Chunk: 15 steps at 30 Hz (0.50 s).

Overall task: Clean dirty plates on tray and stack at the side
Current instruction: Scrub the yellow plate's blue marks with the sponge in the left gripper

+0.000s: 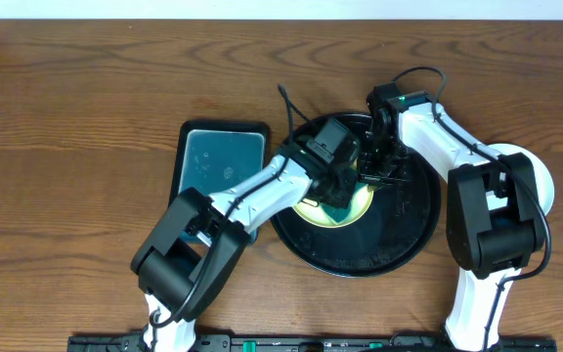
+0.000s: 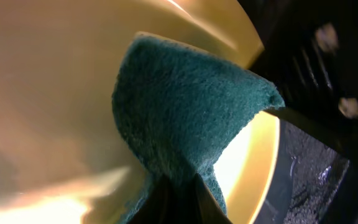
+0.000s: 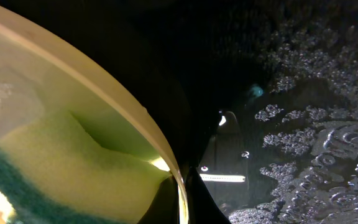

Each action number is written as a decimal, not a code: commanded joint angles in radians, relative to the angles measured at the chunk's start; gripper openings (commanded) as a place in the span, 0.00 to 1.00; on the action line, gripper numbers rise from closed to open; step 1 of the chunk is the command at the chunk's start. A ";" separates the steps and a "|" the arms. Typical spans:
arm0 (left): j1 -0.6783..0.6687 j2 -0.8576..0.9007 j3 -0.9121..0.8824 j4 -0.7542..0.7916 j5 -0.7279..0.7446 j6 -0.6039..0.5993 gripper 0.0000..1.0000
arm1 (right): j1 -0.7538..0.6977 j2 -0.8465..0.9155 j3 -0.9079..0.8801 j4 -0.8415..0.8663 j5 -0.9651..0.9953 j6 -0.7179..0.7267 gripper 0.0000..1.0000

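The pale yellow plate (image 1: 345, 207) lies on the round black tray (image 1: 399, 240) at the table's middle. My left gripper (image 1: 338, 200) is shut on a green and yellow sponge (image 2: 185, 118) and presses it onto the yellow plate (image 2: 48, 93). My right gripper (image 1: 369, 176) is shut on the yellow plate's rim (image 3: 135, 115), one finger on each side of the edge. The sponge also shows in the right wrist view (image 3: 61, 168). A pale plate (image 1: 545, 181) lies at the far right, partly hidden by the right arm. Whether more than one plate lies there I cannot tell.
A rectangular teal tray (image 1: 223, 161) with a dark rim sits left of the black tray. The black tray's floor is wet with foam and droplets (image 3: 316, 162).
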 commanded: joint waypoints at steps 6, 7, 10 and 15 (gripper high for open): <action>0.005 0.031 -0.010 -0.046 -0.121 0.000 0.08 | 0.006 0.014 -0.007 0.003 0.091 0.027 0.01; 0.015 0.031 -0.010 -0.045 -0.128 -0.003 0.08 | 0.006 0.014 -0.007 0.003 0.091 0.027 0.01; 0.053 0.031 -0.010 -0.044 -0.148 -0.024 0.08 | 0.006 0.014 -0.007 0.003 0.091 0.027 0.01; 0.119 0.031 -0.010 -0.046 -0.195 -0.062 0.08 | 0.006 0.014 -0.007 0.003 0.091 0.027 0.01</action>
